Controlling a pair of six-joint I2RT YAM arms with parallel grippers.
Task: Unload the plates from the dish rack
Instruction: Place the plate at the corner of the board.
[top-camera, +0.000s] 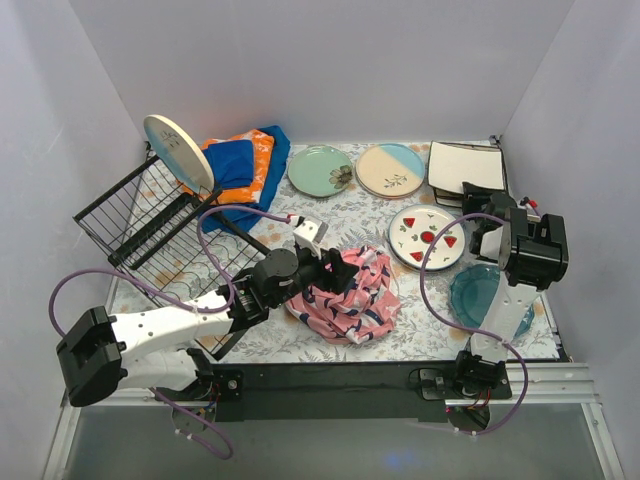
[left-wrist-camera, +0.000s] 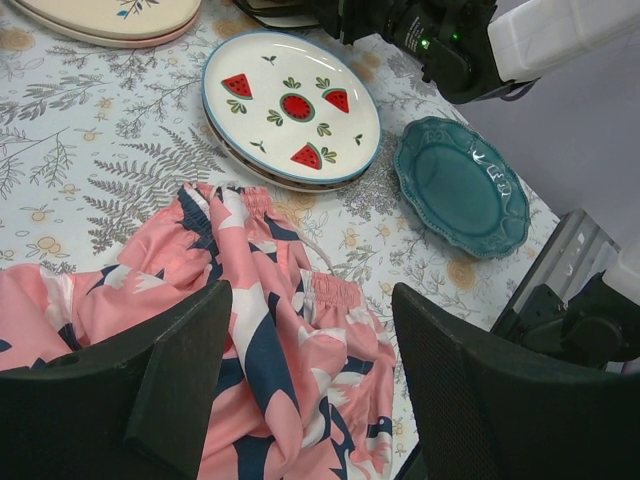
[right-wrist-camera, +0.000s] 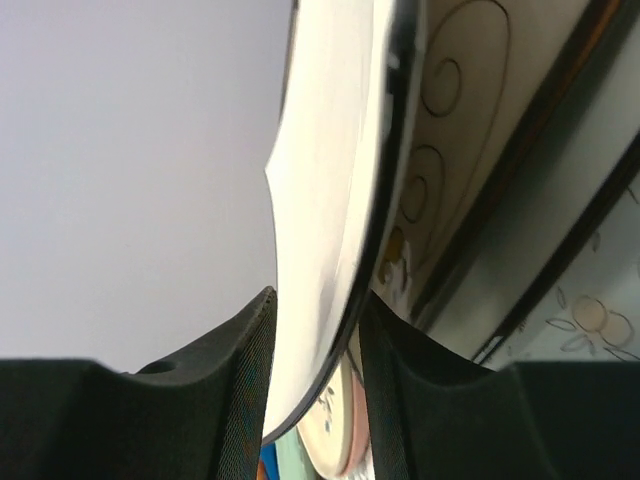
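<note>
**dishfan:** what's actually in the rack (top-camera: 160, 225) right now?

**yam_owner:** One thing that I can make out: a round cream plate (top-camera: 178, 152), standing tilted at the rack's far corner. That's well off to the left of the left tool (top-camera: 342, 278), further back on the bench (top-camera: 420, 335).

**dishfan:** and that tool is doing what?

**yam_owner:** Its fingers (left-wrist-camera: 190, 370) are wide apart, hanging right over the pink cloth (left-wrist-camera: 270, 330). Just beyond the fingertips the melon plate (left-wrist-camera: 290, 105) lies flat. The teal plate (left-wrist-camera: 460, 185) is near it on the right, not touching.

**dishfan:** right side?

**yam_owner:** The right tool (top-camera: 473, 195) is at the near edge of the square plates (top-camera: 467, 167), which are stacked in the far right corner. On its wrist cam there's one finger (right-wrist-camera: 240, 400) on each side of a dark-rimmed plate (right-wrist-camera: 330, 200), edge-on to the lens. The rim fills the gap between them. Honestly can't tell if it's pinched or if the fingers just straddle it.

**dishfan:** other plates?

**yam_owner:** The mint plate (top-camera: 320, 170) and blue plate (top-camera: 390, 170) lie flat side by side, left of the right tool. The folded cloths (top-camera: 245, 165) sit between the mint plate and the rack.
</note>
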